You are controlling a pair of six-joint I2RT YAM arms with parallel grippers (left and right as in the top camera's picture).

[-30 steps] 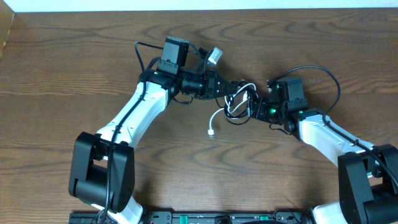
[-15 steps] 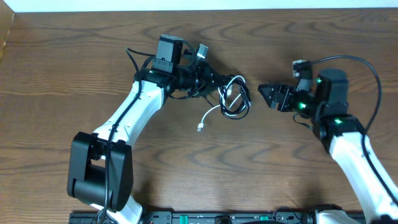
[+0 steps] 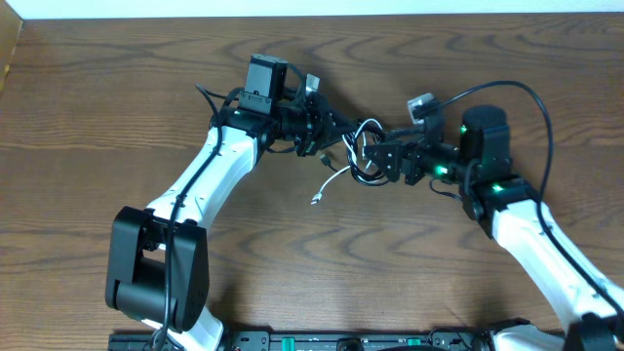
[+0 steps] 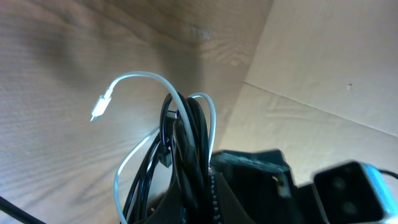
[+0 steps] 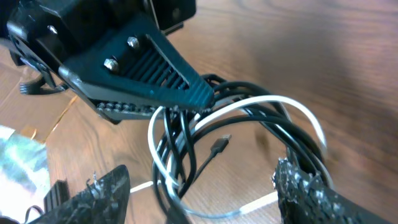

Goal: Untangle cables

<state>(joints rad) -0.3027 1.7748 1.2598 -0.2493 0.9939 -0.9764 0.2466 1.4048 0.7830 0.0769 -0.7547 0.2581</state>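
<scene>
A black cable [image 3: 369, 178] and a white cable [image 3: 331, 179] hang as one tangled coil at mid-table. The white cable's plug end [image 3: 315, 201] hangs in the air. My left gripper [image 3: 341, 135] is shut on the coil's top. In the left wrist view the black loops [image 4: 189, 124] and the white cable [image 4: 140, 76] rise from its jaws [image 4: 199, 186]. My right gripper [image 3: 388, 158] is open at the coil's right side. In the right wrist view its fingertips [image 5: 102, 193] stand on either side of the black loops [image 5: 186, 149] and the white cable [image 5: 280, 102], with the gripper's middle [image 5: 202, 196] on the coil.
The left gripper's ribbed finger [image 5: 149, 71] sits close above the right gripper. The right arm's own thick black wire [image 3: 531, 102] arches over its wrist. The table's far edge [image 3: 312, 14] runs along the top. A cardboard edge [image 3: 8, 54] shows at far left.
My right gripper has moved left from open table and now straddles the coil. My left gripper stays shut on the coil, which has shifted only slightly.
</scene>
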